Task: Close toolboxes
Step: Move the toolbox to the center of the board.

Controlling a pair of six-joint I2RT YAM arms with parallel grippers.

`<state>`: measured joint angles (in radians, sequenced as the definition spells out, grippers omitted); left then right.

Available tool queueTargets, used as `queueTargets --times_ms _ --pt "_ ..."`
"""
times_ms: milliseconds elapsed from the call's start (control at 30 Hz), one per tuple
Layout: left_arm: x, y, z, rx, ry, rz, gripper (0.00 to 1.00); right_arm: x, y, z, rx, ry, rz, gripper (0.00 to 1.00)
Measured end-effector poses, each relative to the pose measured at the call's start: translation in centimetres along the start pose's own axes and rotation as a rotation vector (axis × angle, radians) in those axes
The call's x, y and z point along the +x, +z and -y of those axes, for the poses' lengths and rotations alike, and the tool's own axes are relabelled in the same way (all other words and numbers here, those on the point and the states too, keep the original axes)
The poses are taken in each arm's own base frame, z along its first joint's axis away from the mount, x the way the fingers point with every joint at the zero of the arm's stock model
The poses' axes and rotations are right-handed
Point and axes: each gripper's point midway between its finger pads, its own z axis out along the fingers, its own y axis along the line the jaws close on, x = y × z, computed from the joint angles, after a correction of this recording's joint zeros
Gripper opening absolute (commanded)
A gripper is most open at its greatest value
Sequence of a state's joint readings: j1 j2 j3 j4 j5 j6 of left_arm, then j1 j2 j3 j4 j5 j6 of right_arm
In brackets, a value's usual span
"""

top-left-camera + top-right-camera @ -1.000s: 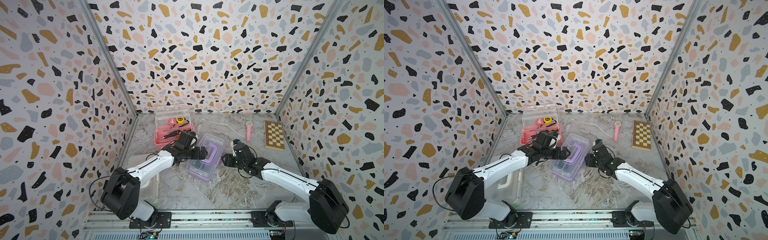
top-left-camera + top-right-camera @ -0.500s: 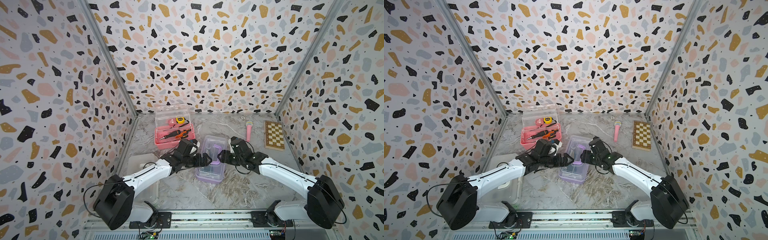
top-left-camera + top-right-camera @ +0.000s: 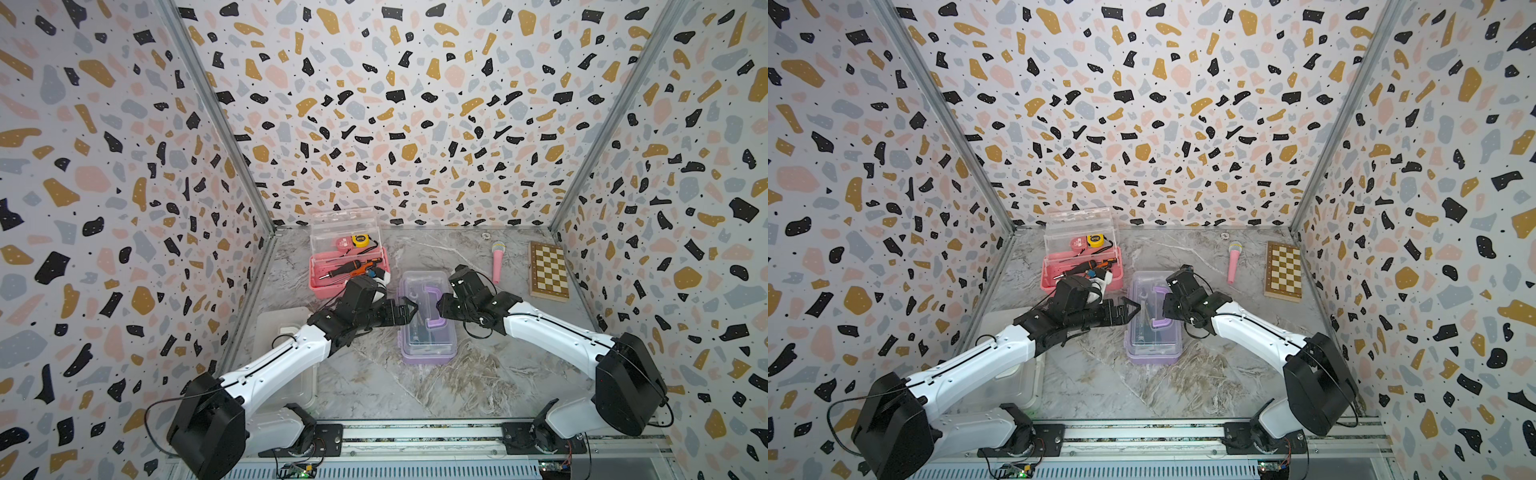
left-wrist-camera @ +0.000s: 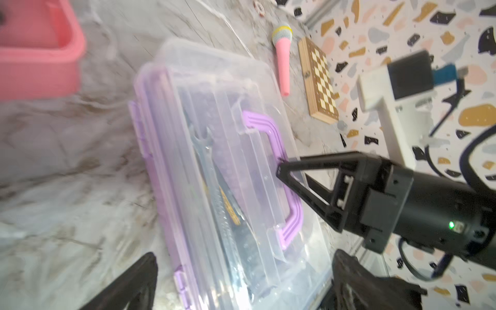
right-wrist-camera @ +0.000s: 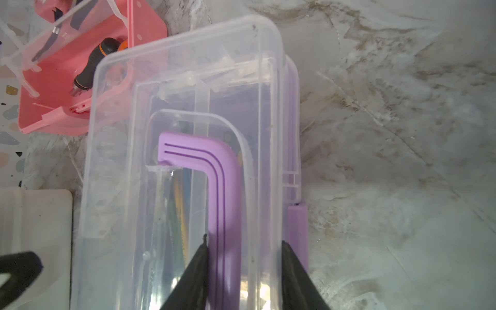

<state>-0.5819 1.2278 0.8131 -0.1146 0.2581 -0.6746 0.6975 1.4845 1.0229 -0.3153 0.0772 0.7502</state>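
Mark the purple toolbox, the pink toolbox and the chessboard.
purple toolbox (image 3: 428, 336): a top view, on its clear lid.
pink toolbox (image 3: 326, 292): a top view, on its base wall.
chessboard (image 3: 548, 272): a top view, on its checkered face.

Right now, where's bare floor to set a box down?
Free: marble between purple box and rail; back strip between pink box and microphone. Crowded: centre, where left hand and right hand meet at the purple box, pink box close behind; white box fills the left edge.

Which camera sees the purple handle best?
The right wrist view: the purple handle is big and sharp, grooves showing. The left wrist view shows more of it, blurrier. In both top views it is tiny.
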Motion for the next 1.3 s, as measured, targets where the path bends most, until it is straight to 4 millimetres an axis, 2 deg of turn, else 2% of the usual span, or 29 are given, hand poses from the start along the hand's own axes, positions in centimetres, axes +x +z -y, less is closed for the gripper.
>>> queueTargets --times_ms 133,200,333,700,867,1067,1133,1167,1233,1300 --pt "-1.4 -0.5 -2.7 -0.077 -0.029 0.043 0.99 -1.2 0.7 0.1 0.024 -0.042 0.015 0.33" --pt "-1.8 -0.9 -3.7 -0.103 -0.035 0.057 0.99 -2.2 1.3 0.4 0.033 -0.054 0.021 0.28" --pt "-1.9 -1.4 -5.4 -0.145 -0.045 0.070 0.99 -4.7 2.5 1.4 0.038 -0.064 0.037 0.30" --pt "-1.6 -1.8 -7.9 -0.200 -0.052 0.068 0.99 -14.4 7.0 5.0 0.093 -0.052 0.108 0.33" --pt "-1.9 -1.8 -9.1 -0.238 -0.049 0.076 0.99 -18.0 8.5 6.5 0.124 -0.061 0.137 0.36" --pt "-3.4 -0.9 -10.4 -0.302 -0.033 0.085 0.99 -20.0 8.7 7.4 0.165 -0.118 0.123 0.49" --pt "-4.5 -0.5 -10.4 -0.313 -0.020 0.095 0.99 -20.3 8.3 7.8 0.198 -0.153 0.118 0.59" --pt "-5.2 -0.2 -10.4 -0.319 -0.012 0.101 0.99 -20.4 8.0 8.1 0.219 -0.172 0.116 0.68" --pt "-6.6 0.4 -10.4 -0.328 0.009 0.113 0.99 -20.6 7.0 8.4 0.246 -0.193 0.124 0.98" --pt "-8.2 1.2 -10.5 -0.340 0.033 0.126 0.99 -20.7 5.2 8.7 0.262 -0.208 0.145 1.00"
